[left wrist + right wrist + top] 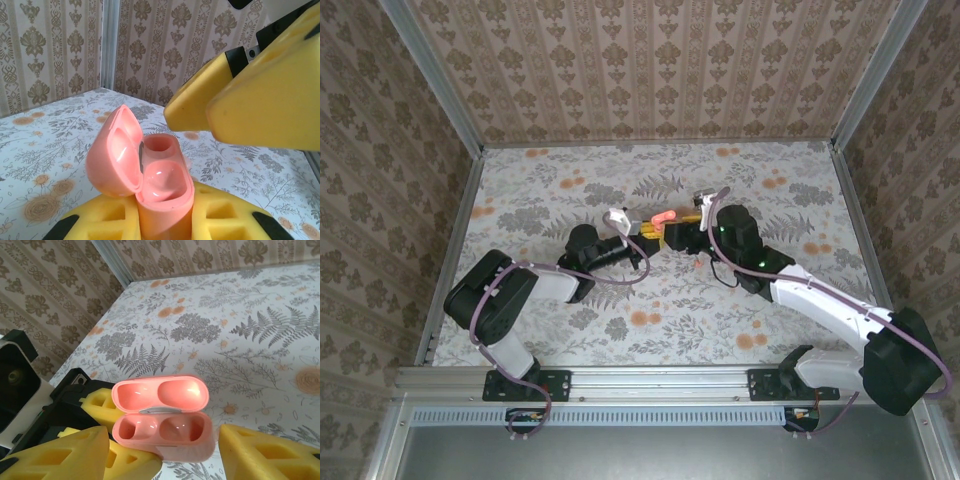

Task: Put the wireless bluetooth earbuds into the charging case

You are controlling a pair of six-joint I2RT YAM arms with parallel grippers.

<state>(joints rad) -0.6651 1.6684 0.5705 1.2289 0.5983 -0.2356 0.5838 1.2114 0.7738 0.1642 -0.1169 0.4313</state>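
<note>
The salmon-pink charging case (165, 197) stands upright with my left gripper (165, 222) shut on its lower body between yellow foam pads (225, 220). Its hinged lid (112, 155) is swung open. In the right wrist view the case (165, 432) shows two glossy wells under the raised lid (160, 394), and I make out no separate bud in them. A small salmon-pink earbud lies on the table in the top view. My right gripper (165, 462) hovers open just above the case, its yellow fingers (280, 100) spread to either side. From the top view the case (663, 217) sits mid-table between both grippers.
A floral-printed table cover (770, 200) with flat orange flower spots (640, 318) lies under everything. Patterned walls and metal corner posts (440, 90) close in the back and sides. The left arm's black wrist (20, 375) sits close beside the case.
</note>
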